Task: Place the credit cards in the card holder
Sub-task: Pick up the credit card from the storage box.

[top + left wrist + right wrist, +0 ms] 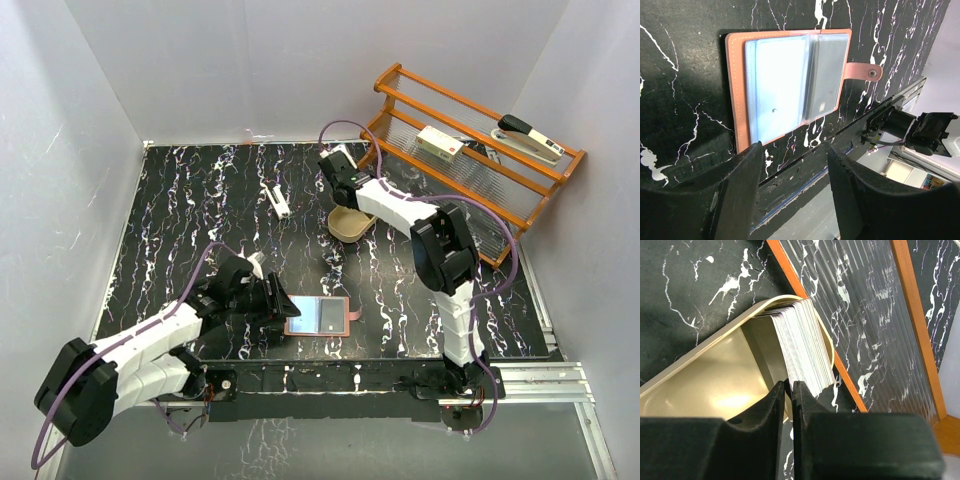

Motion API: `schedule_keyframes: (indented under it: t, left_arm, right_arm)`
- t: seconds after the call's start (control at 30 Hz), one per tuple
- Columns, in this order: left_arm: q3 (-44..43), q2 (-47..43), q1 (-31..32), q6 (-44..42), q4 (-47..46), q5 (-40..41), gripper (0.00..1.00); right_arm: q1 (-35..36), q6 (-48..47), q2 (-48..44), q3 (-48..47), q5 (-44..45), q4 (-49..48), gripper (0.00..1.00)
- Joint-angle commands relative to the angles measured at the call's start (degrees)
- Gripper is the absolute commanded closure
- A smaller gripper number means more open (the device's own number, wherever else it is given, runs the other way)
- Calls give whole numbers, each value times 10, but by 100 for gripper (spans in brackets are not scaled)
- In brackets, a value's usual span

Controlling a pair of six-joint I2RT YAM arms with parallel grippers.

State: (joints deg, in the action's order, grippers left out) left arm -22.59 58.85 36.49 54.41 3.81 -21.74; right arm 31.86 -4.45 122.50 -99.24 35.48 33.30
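Note:
The card holder (pixel 318 315) lies open near the table's front edge, salmon-brown with a pale blue inside and its tab to the right; it also shows in the left wrist view (pixel 790 85). My left gripper (pixel 276 304) is open and empty just left of it, jaws spread (pixel 792 155) by its edge. The credit cards (pixel 802 340) stand on edge as a stack in the tan oval tray (pixel 352 226), leaning on its wall (pixel 715 385). My right gripper (pixel 345 203) is over the tray, jaws pinched (pixel 789 386) on the outermost card of the stack.
An orange wooden rack (pixel 470 160) stands at the back right, right next to the tray, carrying a white box with a red mark (pixel 438 142) and a stapler (pixel 530 138). A small white object (pixel 278 200) lies mid-table. White walls enclose the table.

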Motion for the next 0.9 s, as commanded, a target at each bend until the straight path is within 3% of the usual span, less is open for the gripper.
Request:
schedule_keyframes:
  t: [0.0,0.13,0.47,0.87]
  left_arm:
    - [-12,-26,-3,1,36,13,47]
    - [-34,-31,-3,-22,87,47,47]
    - [-68,-38,-3,-49,157,96,47]
    - [-86,-4,-4,-51,164,106,47]
  right_arm:
    - [-6,6,-61,-7,8,-3,94]
    - [-5,38,-86,-1,-39,27,100]
    - [2,162,-215,106,-223,46,100]
    - [45,346,-444,366,-453,-57,100]
